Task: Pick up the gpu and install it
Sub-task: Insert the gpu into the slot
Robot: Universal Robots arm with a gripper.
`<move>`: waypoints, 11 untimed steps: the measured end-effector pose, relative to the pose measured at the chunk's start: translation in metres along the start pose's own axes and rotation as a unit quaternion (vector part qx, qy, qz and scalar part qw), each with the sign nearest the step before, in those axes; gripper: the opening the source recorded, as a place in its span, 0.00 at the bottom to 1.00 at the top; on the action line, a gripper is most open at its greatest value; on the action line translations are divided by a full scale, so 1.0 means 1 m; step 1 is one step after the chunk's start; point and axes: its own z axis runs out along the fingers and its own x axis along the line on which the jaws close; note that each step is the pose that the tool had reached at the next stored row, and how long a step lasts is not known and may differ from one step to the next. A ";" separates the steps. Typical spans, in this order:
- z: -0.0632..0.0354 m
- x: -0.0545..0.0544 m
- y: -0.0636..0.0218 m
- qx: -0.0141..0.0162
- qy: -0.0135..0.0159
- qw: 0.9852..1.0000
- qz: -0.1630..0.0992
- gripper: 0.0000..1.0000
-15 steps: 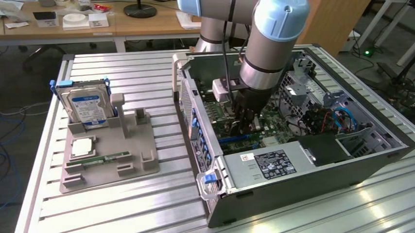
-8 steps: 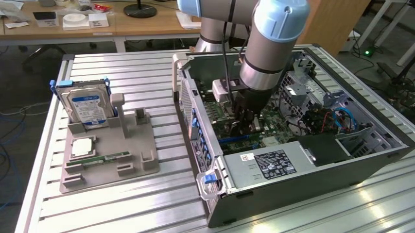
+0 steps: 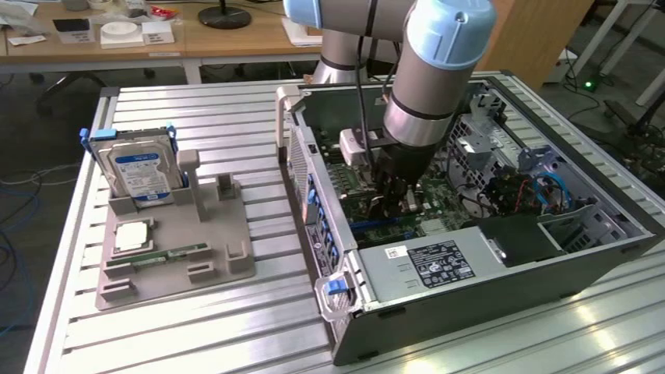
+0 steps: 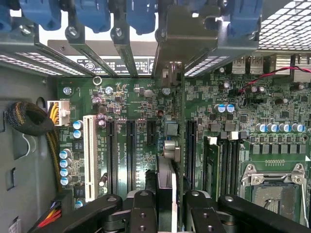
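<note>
Arm (image 3: 441, 70): descends steeply from above, its last section near vertical, with the wrist (image 3: 410, 128) pointing down. Pincer (image 3: 400, 191): hangs directly below the wrist, aimed straight down. Wrist view: the dark fingers (image 4: 143, 213) are drawn partly together, one on each side of the gpu (image 4: 171, 145), clamping it edge-on between them.
</note>
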 end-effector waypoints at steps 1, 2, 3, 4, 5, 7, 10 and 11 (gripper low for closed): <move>0.0002 0.000 0.0003 0.000 0.000 1.000 0.000 0.27; 0.0005 0.000 0.0005 0.000 0.000 1.000 0.000 0.27; 0.0008 0.000 0.0006 0.000 0.000 1.000 0.000 0.27; 0.0012 0.000 0.0007 0.000 0.000 1.000 0.000 0.27; 0.0018 0.000 0.0007 0.000 0.000 1.000 0.000 0.27; 0.0028 0.000 0.0008 0.000 0.000 1.000 0.000 0.27; 0.0040 0.000 0.0009 -0.001 0.000 1.000 0.000 0.27; 0.0042 0.000 0.0009 -0.001 0.000 1.000 0.000 0.27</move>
